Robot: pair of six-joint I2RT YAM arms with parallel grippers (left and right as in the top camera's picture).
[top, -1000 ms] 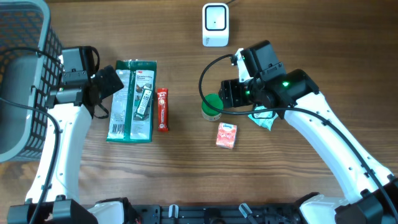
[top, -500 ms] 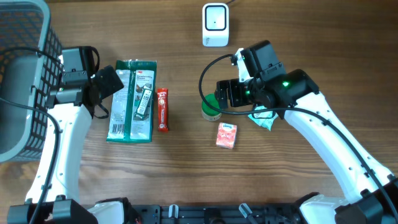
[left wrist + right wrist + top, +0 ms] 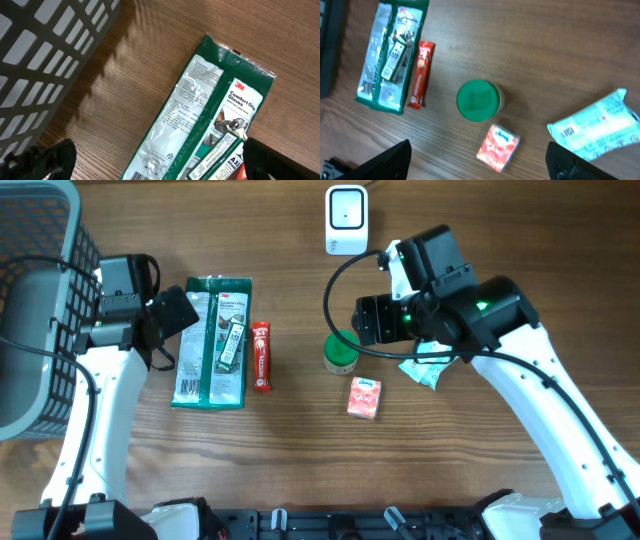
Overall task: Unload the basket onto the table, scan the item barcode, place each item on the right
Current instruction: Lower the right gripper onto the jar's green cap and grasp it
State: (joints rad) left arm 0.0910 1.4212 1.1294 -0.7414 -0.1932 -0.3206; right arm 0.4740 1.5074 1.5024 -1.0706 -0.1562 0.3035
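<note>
A small jar with a green lid point(image 3: 340, 352) point(image 3: 477, 100) stands upright on the wooden table, free of any grip. My right gripper point(image 3: 368, 321) point(image 3: 478, 161) hovers open and empty just behind and above it. A red tissue pack point(image 3: 365, 397) point(image 3: 498, 145) lies in front of the jar. A pale teal packet point(image 3: 424, 370) point(image 3: 596, 124) lies to its right, partly under the right arm. The white scanner point(image 3: 346, 220) stands at the back. My left gripper point(image 3: 168, 315) point(image 3: 165, 161) is open over the left part of a green glove packet point(image 3: 211, 341) point(image 3: 210, 117).
A red snack bar point(image 3: 261, 356) point(image 3: 421, 73) lies right of the glove packet. A small green-and-white box rests on the packet. A dark mesh basket point(image 3: 45, 290) point(image 3: 45, 55) fills the far left. The scanner's cable runs off the back edge.
My right gripper has opened off the green-lidded jar and pulled almost straight up. The jar stays standing on the table. The left arm has not moved.
</note>
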